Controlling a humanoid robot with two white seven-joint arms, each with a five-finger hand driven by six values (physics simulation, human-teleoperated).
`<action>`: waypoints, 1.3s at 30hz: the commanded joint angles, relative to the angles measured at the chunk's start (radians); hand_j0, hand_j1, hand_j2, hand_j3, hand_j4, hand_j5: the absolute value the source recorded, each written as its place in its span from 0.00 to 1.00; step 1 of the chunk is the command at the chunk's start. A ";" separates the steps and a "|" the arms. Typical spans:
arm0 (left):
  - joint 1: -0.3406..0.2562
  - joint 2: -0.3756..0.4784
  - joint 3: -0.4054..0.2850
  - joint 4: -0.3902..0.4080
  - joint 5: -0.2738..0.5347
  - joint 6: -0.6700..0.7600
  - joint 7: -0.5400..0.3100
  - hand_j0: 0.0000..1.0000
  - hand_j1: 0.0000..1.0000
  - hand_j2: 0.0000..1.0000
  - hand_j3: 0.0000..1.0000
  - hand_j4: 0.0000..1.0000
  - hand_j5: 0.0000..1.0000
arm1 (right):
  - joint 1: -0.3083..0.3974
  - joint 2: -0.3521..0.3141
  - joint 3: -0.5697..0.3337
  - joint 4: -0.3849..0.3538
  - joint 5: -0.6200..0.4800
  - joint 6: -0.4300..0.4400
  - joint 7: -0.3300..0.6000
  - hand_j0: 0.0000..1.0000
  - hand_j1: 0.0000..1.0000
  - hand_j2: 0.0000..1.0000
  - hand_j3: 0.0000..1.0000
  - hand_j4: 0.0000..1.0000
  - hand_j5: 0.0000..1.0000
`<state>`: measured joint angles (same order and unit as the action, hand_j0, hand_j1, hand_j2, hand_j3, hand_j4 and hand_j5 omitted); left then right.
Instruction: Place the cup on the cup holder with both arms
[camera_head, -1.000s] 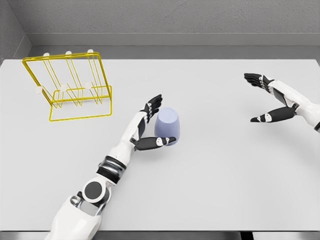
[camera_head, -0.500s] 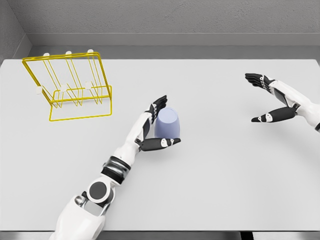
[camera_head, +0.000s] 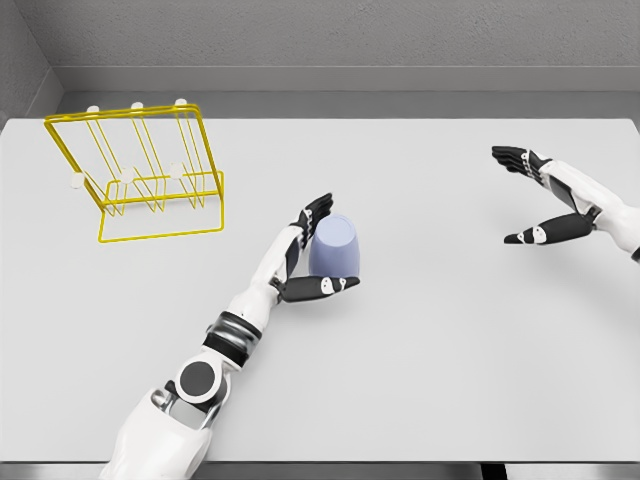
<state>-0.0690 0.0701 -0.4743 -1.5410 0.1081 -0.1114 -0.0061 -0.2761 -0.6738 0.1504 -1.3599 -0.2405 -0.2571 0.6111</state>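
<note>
A pale blue cup (camera_head: 334, 247) stands upside down on the white table (camera_head: 430, 340), near the middle. My left hand (camera_head: 337, 243) straddles it: straight fingers (camera_head: 317, 210) behind its upper left, thumb (camera_head: 328, 285) along its front base. The hand is open and the cup rests on the table. A yellow wire cup holder (camera_head: 160, 234) with white-tipped pegs stands at the far left, well apart from the cup. My right hand (camera_head: 512, 196) hovers open at the far right with nothing in it.
A grey wall runs along the back of the table and its left side. The table's front edge (camera_head: 400, 463) lies at the bottom of the view.
The left hand has slid a little to the right, closing in around the cup. The cup has not moved. The right hand has drifted slightly to the right.
</note>
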 joint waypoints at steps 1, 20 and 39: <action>-0.002 -0.004 0.000 0.012 0.001 -0.001 0.000 1.00 1.00 1.00 1.00 1.00 1.00 | 0.000 -0.001 0.000 0.001 -0.006 0.001 0.000 1.00 1.00 1.00 1.00 1.00 1.00; -0.012 -0.016 -0.003 0.039 0.001 -0.001 0.000 1.00 1.00 1.00 1.00 1.00 1.00 | 0.002 0.002 0.000 0.001 -0.005 0.001 0.000 1.00 1.00 1.00 1.00 1.00 1.00; -0.011 -0.018 -0.003 0.041 -0.005 -0.002 0.000 0.64 0.64 0.64 0.64 0.64 0.64 | 0.002 0.002 0.000 -0.001 -0.005 -0.001 0.000 1.00 1.00 1.00 1.00 1.00 1.00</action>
<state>-0.0798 0.0518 -0.4767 -1.5000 0.1026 -0.1122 -0.0049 -0.2746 -0.6704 0.1504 -1.3593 -0.2393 -0.2574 0.6111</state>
